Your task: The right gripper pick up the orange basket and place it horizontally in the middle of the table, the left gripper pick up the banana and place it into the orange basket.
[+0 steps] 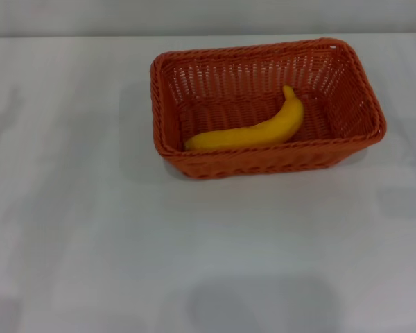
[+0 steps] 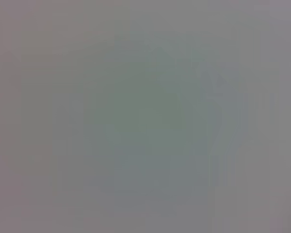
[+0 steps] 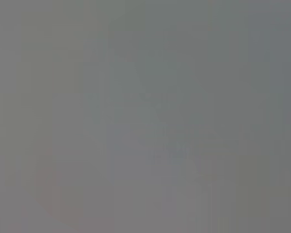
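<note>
The orange basket [image 1: 194,90] stands on the white table [image 1: 125,243], set lengthwise across the far middle, a little right of centre in the head view. Inside it lies the yellow banana [image 1: 253,130], curved along the near wall with its stem end pointing up toward the right. Neither gripper appears in the head view. Both wrist views give only a plain grey surface with nothing of the task in them.
Bare white tabletop stretches left of the basket and across the whole near half. The table's far edge [image 1: 69,36] runs just behind the basket.
</note>
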{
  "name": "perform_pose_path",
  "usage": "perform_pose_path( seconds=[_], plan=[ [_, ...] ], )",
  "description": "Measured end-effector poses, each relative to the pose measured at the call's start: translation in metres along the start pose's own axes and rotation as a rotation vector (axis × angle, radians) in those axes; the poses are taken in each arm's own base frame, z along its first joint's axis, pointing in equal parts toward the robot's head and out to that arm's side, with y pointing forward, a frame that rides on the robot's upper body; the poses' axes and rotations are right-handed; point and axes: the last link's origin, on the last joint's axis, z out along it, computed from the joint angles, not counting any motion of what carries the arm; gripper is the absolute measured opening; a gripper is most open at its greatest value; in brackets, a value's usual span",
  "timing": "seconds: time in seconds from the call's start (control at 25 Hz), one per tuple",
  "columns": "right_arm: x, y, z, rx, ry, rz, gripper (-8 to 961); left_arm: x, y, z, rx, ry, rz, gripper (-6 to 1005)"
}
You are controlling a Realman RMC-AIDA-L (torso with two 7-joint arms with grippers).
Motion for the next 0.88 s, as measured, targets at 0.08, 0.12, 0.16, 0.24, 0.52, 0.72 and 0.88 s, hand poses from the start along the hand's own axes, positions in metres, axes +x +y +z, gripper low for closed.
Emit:
perform_pose_path(
  seconds=[0.08,0.12,0.16,0.24,0.52,0.72,0.88],
  plan=[
    [0.004,0.002,-0.003,0.001,0.017,-0.009,873,-0.001,-0.012,-0.021,0.076,0.009,0.056,889],
    [0.007,0.003,-0.005,0.0,0.027,-0.008,873,-0.001,-0.02,-0.034,0.121,0.009,0.065,889],
    [0.009,0.003,-0.007,0.003,0.035,-0.002,873,-0.001,-0.025,-0.044,0.154,0.008,0.068,889],
    [0.015,0.005,-0.012,0.015,0.052,0.017,873,-0.002,-0.033,-0.062,0.221,0.01,0.081,889],
    [0.023,0.012,-0.01,0.013,0.092,0.038,873,-0.011,-0.036,-0.087,0.307,-0.019,0.14,890],
    [0.026,0.012,-0.007,0.016,0.112,-0.005,873,-0.019,-0.038,-0.089,0.352,-0.041,0.104,890],
    [0.025,0.012,-0.001,0.021,0.116,-0.076,873,-0.023,-0.038,-0.088,0.369,-0.059,0.095,890]
  ],
)
